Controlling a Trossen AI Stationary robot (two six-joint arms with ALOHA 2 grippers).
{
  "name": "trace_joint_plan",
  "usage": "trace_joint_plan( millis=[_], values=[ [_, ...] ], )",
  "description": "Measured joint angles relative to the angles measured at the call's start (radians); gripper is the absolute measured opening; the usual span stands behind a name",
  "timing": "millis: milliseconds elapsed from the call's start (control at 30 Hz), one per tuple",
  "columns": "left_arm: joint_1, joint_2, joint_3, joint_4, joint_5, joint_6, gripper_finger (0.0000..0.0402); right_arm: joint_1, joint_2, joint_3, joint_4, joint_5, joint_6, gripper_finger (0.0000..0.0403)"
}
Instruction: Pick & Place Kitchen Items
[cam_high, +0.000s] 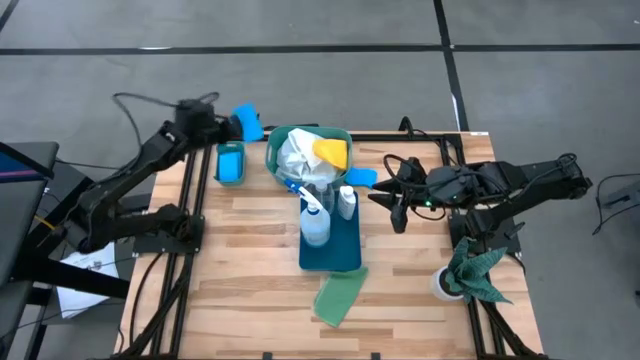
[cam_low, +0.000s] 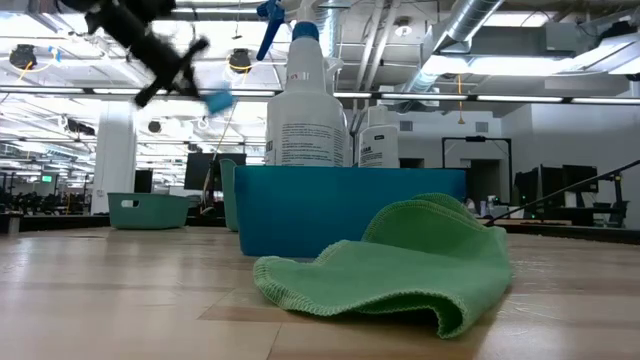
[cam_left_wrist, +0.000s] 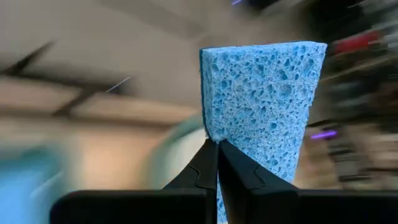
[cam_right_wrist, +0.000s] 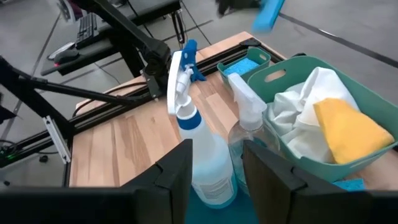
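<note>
The left gripper (cam_high: 238, 124) is holding a blue sponge (cam_high: 248, 121) in the air at the far-left table edge, fingers pinched tight on it. The right gripper (cam_high: 383, 190) is hovering with fingers apart, holding nothing, right of the blue tray (cam_high: 345, 256), where the spray bottle (cam_high: 314, 222) is standing; its label print is unreadable.

Dark green plant (cam_high: 474, 270) at table (cam_high: 250, 270) edge
</note>
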Motion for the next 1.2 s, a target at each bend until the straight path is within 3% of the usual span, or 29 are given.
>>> trace_joint_plan(
  millis=[233,300,500,600,700,900,1033,1200],
  values=[
    [-0.015,-0.001,0.003,0.662,0.172,-0.019,0.0000,-0.016,0.000,0.000,0.008,-0.024,-0.032,0.0132],
    [-0.003,0.042,0.031,0.702,0.186,-0.020,0.0000,-0.023,0.000,0.000,0.012,-0.030,-0.041,0.0132],
    [0.047,0.225,0.297,0.400,0.221,0.061,0.0000,-0.056,0.000,0.000,0.021,-0.060,-0.048,0.0132],
    [0.038,0.300,0.427,0.196,0.082,0.142,0.0000,-0.071,0.000,0.000,0.020,-0.061,-0.046,0.0132],
    [0.011,0.349,0.509,0.038,-0.136,0.221,0.0000,-0.084,0.000,0.000,0.020,-0.063,-0.035,0.0132],
    [0.009,0.410,0.529,-0.258,-0.487,0.324,0.0000,-0.113,0.000,0.000,0.019,-0.064,-0.025,0.0132],
    [0.014,0.456,0.529,-0.413,-0.616,0.385,0.0000,-0.144,0.000,0.000,0.019,-0.085,-0.022,0.0132],
    [0.027,0.482,0.529,-0.469,-0.639,0.399,0.0000,-0.187,0.000,0.000,0.018,-0.125,-0.023,0.0132]
  ],
)
